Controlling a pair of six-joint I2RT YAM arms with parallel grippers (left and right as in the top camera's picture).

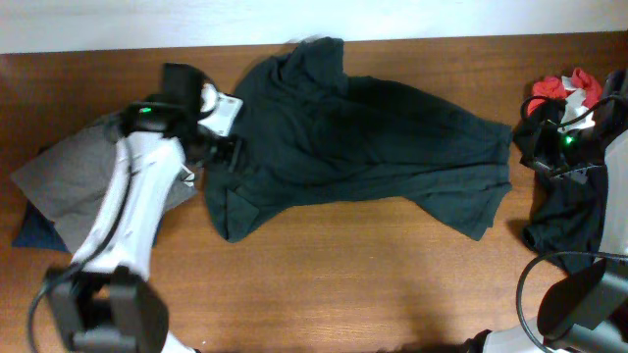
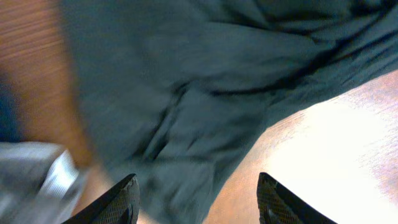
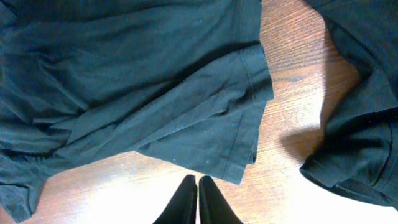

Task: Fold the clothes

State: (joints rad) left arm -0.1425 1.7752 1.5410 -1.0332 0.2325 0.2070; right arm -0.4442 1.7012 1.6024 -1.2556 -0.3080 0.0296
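Loosely rumpled dark T-shirt point(image 1: 363, 147), not yet folded

The green-black T-shirt lies crumpled across the middle of the wooden surface point(image 1: 343, 284). The left gripper point(image 2: 196, 186) hovers over the shirt's left edge with its fingers partly open, holding nothing. The right gripper point(image 3: 198, 183) is closed tight and empty, above bare wood just beside the shirt's right hem. A grey garment point(image 1: 69, 176) lies at far left. A black garment point(image 1: 569, 216) and a red garment point(image 1: 569, 86) lie at far right.

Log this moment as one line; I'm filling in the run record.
task: fold clothes | dark T-shirt: crumpled, unfolded | left end effector: open, above shirt edge | right end effector: shut, empty
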